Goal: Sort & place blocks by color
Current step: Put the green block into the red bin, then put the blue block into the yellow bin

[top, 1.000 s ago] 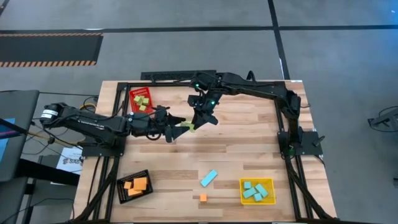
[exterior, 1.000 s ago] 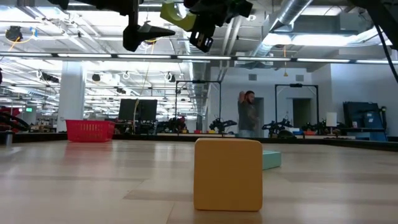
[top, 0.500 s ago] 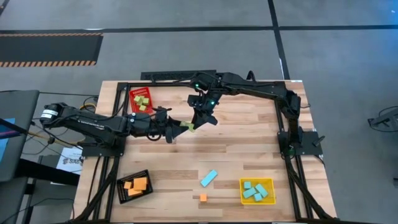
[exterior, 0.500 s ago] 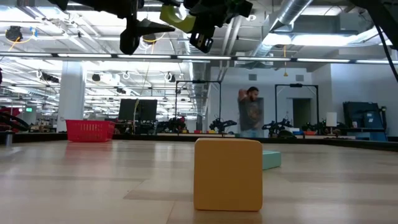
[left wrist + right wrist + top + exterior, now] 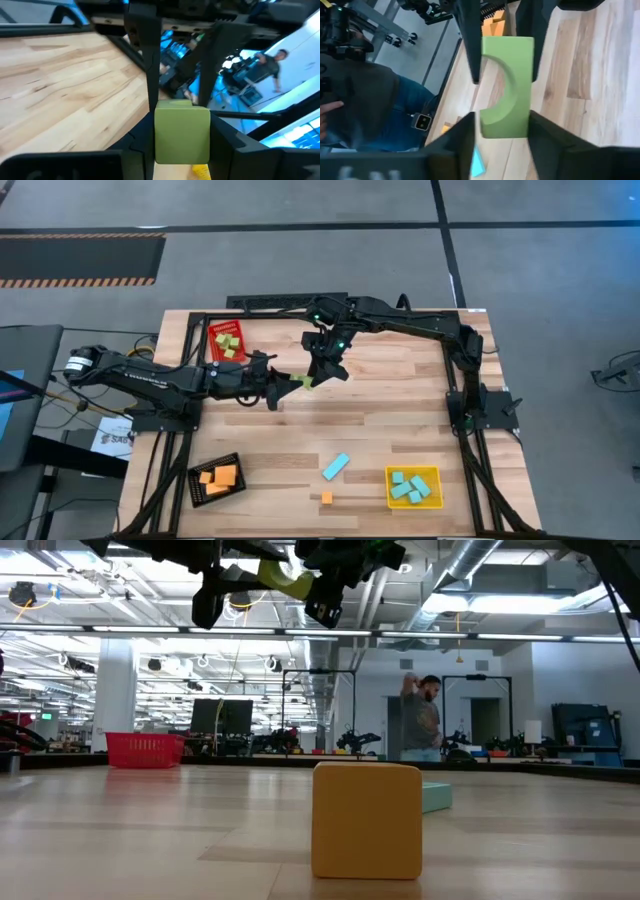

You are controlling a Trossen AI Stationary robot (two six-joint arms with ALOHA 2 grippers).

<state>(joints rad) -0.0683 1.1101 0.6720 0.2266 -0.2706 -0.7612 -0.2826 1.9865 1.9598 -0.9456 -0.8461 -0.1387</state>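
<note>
Up above the wooden surface [image 5: 400,410], both hands meet over its middle, toward twelve o'clock. The left hand [image 5: 285,387] clamps and the right hand [image 5: 318,376] is letting go of the same light green block [image 5: 303,382], one from nine o'clock, the other from twelve. The left wrist view shows that block [image 5: 182,131] pinched between its two dark fingers [image 5: 142,65], and the right wrist view shows it [image 5: 505,93] between opening fingers, a half-round notch cut in one face.

Three bins sit on the surface. The red bin [image 5: 226,340], at about eleven o'clock, holds several light green blocks [image 5: 227,345]. The black bin [image 5: 216,478], at seven o'clock, holds orange blocks [image 5: 219,476]. The yellow bin [image 5: 413,486], at five o'clock, holds cyan blocks [image 5: 410,486].

Two pieces lie loose at six o'clock: a long cyan bar [image 5: 336,466] and, just beside it toward the near edge, a small orange cube [image 5: 327,497], which fills the foreground of the low view [image 5: 366,820].

A person [image 5: 423,724] stands in the room beyond.
</note>
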